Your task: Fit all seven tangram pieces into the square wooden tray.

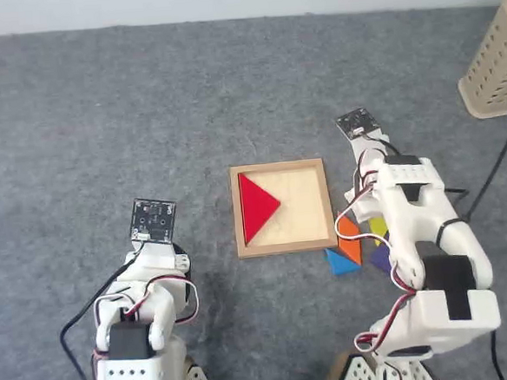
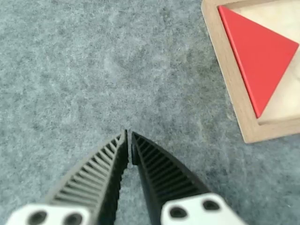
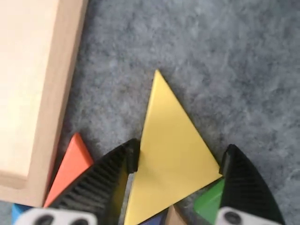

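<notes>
The square wooden tray [image 1: 283,245] lies mid-table with a red triangle [image 1: 256,205] flat in its left half. My right gripper [image 3: 180,154] is open, low over a yellow triangle [image 3: 168,140] that lies on the carpet between its fingers, just right of the tray. An orange piece [image 3: 70,168], a green piece [image 3: 208,201] and a blue piece [image 1: 341,260] crowd around it. A purple piece [image 1: 380,256] peeks out under the right arm [image 1: 411,196]. My left gripper [image 2: 127,137] is shut and empty over bare carpet, left of the tray [image 2: 234,108] and the red triangle [image 2: 258,56].
Grey carpet covers the table. A beige slotted basket [image 1: 497,60] stands at the far right edge, with a black cable [image 1: 496,169] running past the right arm. The left arm [image 1: 148,293] sits at the near left.
</notes>
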You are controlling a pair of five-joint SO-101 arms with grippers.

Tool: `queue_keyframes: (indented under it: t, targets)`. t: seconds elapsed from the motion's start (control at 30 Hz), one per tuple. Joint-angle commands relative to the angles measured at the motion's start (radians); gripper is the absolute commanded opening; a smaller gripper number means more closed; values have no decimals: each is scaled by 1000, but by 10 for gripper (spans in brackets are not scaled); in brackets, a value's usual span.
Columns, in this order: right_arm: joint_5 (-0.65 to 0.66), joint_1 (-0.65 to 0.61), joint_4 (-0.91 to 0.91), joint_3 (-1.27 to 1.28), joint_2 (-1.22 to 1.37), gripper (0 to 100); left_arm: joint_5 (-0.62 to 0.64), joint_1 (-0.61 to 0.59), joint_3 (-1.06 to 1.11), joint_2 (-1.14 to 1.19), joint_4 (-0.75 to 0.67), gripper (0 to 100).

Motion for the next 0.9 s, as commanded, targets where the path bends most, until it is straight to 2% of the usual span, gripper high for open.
queue_keyframes:
  t: [0.0,0.23,0.43,0.87]
  targets:
    - [-5,25,-13,0,-68,270,9,-5,-5,-3,5,11]
    - [-11,97,-44,0,-71,270,9,-5,-5,-3,5,11]
    - [-8,50,-4,20,-67,270,9,-5,-5,-3,5,11]
    - [-5,45,-2,17,-42,263,9,-5,-5,-3,5,11]
